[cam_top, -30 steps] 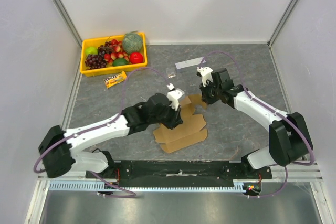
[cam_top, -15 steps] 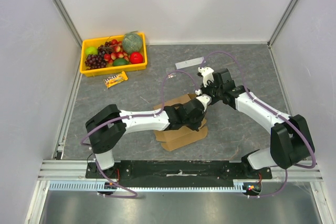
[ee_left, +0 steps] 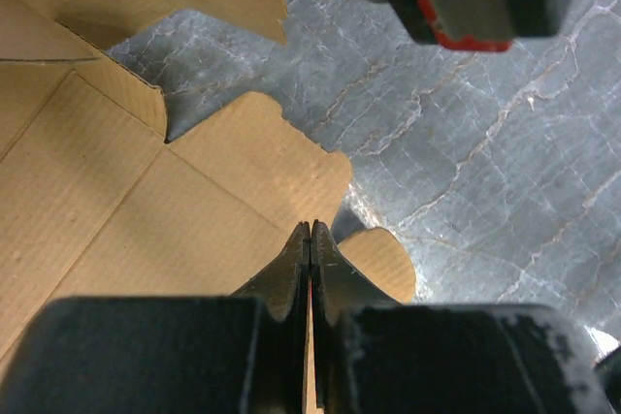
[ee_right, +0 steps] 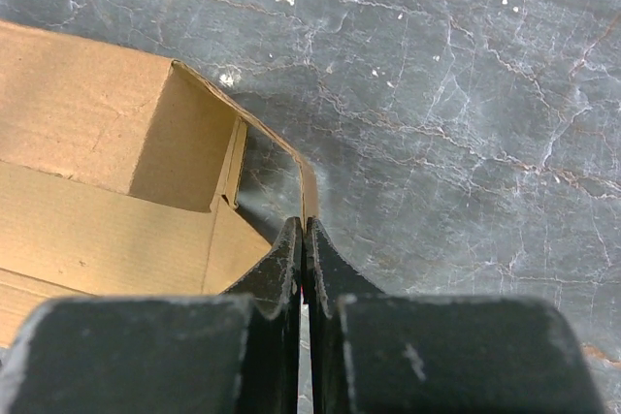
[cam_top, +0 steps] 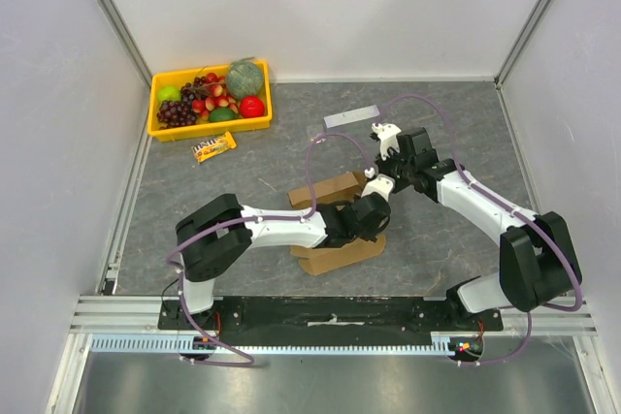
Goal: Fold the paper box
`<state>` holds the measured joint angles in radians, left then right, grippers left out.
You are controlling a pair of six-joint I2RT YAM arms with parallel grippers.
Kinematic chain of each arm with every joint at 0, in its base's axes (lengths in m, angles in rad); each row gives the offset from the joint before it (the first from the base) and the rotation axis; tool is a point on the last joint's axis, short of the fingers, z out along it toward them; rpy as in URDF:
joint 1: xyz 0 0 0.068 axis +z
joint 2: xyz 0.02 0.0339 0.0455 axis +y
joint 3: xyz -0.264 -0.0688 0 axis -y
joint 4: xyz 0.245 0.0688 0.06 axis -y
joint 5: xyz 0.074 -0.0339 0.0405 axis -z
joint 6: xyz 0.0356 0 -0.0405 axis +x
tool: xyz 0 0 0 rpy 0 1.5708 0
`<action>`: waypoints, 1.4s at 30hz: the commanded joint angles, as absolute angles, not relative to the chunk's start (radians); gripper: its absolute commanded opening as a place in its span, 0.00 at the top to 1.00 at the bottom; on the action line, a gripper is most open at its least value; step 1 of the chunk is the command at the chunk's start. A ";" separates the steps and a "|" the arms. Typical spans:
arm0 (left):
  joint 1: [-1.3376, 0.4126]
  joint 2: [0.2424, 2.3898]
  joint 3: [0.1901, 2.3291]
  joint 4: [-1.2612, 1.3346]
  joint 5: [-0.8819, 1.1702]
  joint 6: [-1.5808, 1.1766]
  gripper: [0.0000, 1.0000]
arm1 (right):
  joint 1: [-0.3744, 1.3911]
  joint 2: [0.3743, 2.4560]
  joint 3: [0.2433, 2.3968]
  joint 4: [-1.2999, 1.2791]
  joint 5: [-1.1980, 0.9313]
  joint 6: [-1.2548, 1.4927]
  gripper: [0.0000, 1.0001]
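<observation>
grey marbled table between white walls, with the paper box lying near the middle, just in front of the two arms.

as a judgement, the fold is begun but far from done. in the overhead view the far long panel stands up as a wall while the near part lies flat on the table. the right wrist view shows that wall meeting a short end flap at a corner, and this flap is also raised. the left wrist view shows a wide flat panel with its creases unbent and rounded tabs spread loose on the table, none tucked in.

right gripper: fingers pressed together on the thin top edge of the raised end flap, pinching it. left gripper: fingers pressed together over the flat panel beside a tab; whether any card is caught between them i cannot tell.

left to do, as i read it: raise the near wall and the other end, fold the tabs in and lock the corners.

yellow fruit tray sits well apart at the far left corner.
</observation>
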<state>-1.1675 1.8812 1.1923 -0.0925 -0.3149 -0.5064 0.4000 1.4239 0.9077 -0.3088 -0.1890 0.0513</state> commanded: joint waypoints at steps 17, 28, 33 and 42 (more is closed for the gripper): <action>-1.190 1.899 0.930 0.370 -0.552 -0.606 0.98 | 0.422 1.396 0.893 -0.307 -0.298 0.080 0.97; -1.210 1.919 0.937 0.410 -0.595 -0.591 0.98 | 0.420 1.381 0.888 -0.319 -0.298 0.101 0.98; -1.212 1.940 0.956 0.411 -0.598 -0.583 0.98 | 0.422 1.373 0.884 -0.328 -0.307 0.109 0.98; -1.215 1.982 0.982 0.393 -0.591 -0.589 0.98 | 0.420 1.364 0.873 -0.342 -0.321 0.121 0.99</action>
